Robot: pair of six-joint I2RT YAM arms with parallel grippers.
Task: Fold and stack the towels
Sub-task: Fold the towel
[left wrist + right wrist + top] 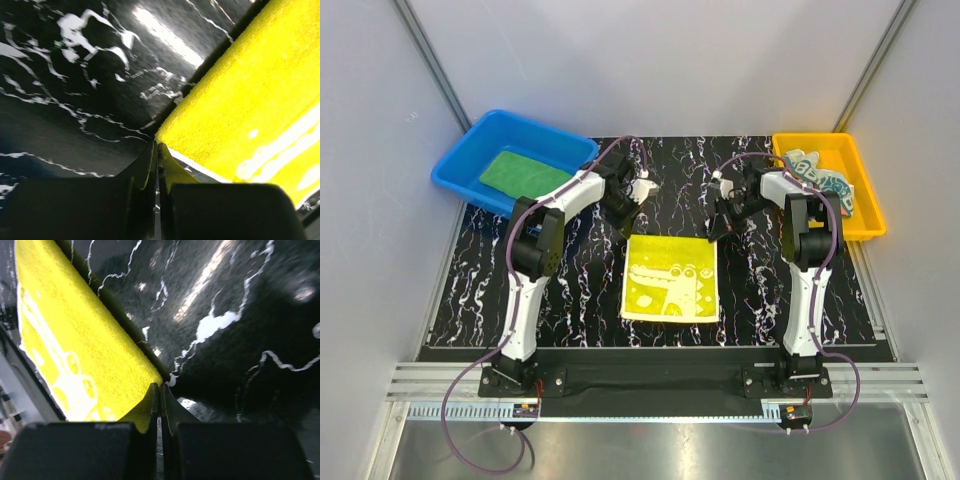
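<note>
1. Yellow towel (671,278) lies flat on the table (570,290), midway between the side edges and closer to the near edge. Pale crocodile print faces up.
2. Left gripper (156,146) is at the towel's far left corner. Jaws are clamped together with a fold of yellow cloth pinched between them.
3. Right gripper (160,387) is at the far right corner. Jaws are likewise clamped on the yellow cloth there.
4. Both pinched corners sit low, at or just off the table; I cannot tell which.
5. Blue bin (460,165) sits at the far left corner, with the green towel (525,173) flat inside.
6. Orange bin (825,140) sits at the far right corner, with the striped towel (820,180) bunched inside.
</note>
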